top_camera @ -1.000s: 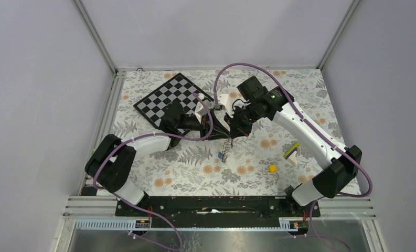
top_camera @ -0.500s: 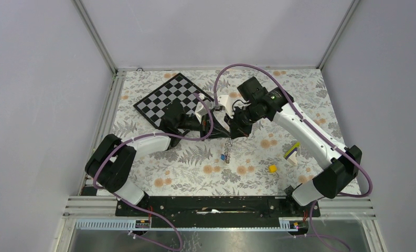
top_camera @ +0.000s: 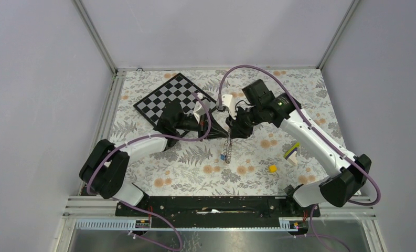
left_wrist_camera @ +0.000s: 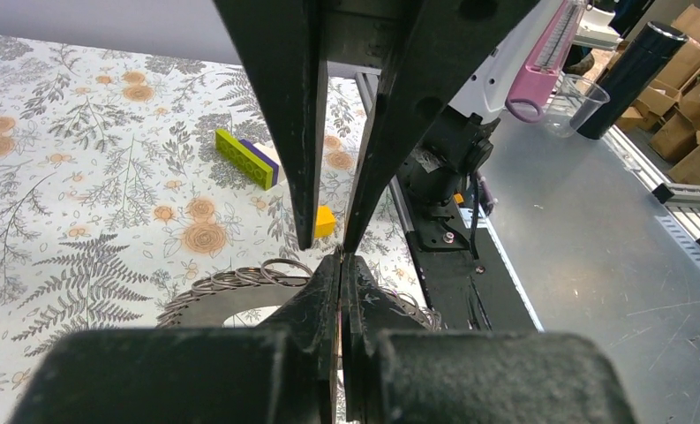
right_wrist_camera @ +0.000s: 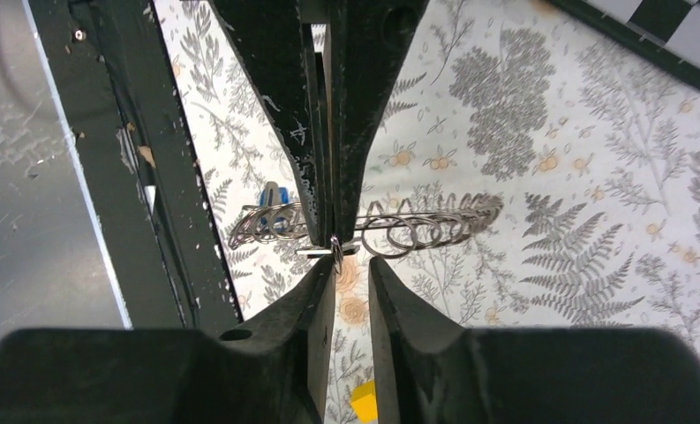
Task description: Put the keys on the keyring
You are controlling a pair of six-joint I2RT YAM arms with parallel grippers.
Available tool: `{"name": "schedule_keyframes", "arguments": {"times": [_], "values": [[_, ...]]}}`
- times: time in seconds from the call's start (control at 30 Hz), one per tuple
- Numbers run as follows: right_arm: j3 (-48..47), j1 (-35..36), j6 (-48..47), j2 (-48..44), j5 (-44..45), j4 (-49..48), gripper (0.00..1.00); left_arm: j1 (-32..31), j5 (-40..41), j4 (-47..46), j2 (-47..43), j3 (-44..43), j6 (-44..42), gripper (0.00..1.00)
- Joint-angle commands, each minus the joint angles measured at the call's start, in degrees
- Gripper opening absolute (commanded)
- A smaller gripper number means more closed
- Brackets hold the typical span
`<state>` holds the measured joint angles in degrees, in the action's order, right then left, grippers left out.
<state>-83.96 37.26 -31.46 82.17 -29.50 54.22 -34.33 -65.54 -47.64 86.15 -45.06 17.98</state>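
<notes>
Right wrist view is showing the keyring point(right_wrist_camera: 417, 228) edge-on, a flat metal plate with small wire loops round its rim, above the flowered table point(right_wrist_camera: 549, 159), with the blue key point(right_wrist_camera: 274, 196) sitting near the end that is pointing toward the arms' bases. The left gripper point(right_wrist_camera: 330, 231) is reaching in from the top of that view with its jaws pressed fully together, pinching the loops partway along. The right gripper point(right_wrist_camera: 350, 276) is facing it tip to tip, its jaws standing a narrow gap apart with one small loop lying right at the opening, so it is not looking like a grip. From the top view the ring is trailing from the two meeting grippers toward the near edge. Showing no sag, the ring is looking flat and stiff, likely to slither between smooth pads, so taking a single loop close beside the other pinch is seeming wiser than chasing the far end. The black key is not showing in any view. A finger is cutting off part of the blue key, so whether it is threaded on is proving hard to tell, as is whether the ring's low end is touching the table
</notes>
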Motion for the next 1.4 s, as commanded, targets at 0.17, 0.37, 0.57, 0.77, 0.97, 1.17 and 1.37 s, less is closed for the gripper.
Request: {"name": "schedule_keyframes", "arguments": {"times": [0.17,0.37,0.57,0.77,0.97,1.17,1.37], "values": [[2.02,-2.08,2.31,-5.39,-2.07,-8.56,0.34,1.11,6.2,26.46,-5.22,-10.08,-8.41,0.0],[5.01,-4.54,5.5,-8.38,-3.82,-15.28,0.35,1.19,9.0,35.19,-6.71,-13.59,-12.17,0.0],[8.21,-6.44,8.04,-10.84,-7.74,-20.65,0.35,1.2,7.42,38.57,-7.5,-15.44,-14.01,0.0],[12.9,-7.37,10.97,-12.82,-10.7,-25.51,0.33,1.24,6.82,38.45,-8.15,-16.28,-11.11,0.0],[16.61,-8.97,12.1,-13.63,-17.74,-28.2,0.29,1.62,5.24,32.43,-8.43,-15.15,-4.42,0.0],[17.74,-9.35,11.1,-13.92,-21.22,-28.18,0.27,2.24,2.85,27.05,-8.78,-13.34,-0.1,0.0],[17.2,-9.45,11.28,-13.29,-22.96,-28.08,0.22,2.25,1.16,25.06,-8.63,-12.71,0.78,0.0]]}}
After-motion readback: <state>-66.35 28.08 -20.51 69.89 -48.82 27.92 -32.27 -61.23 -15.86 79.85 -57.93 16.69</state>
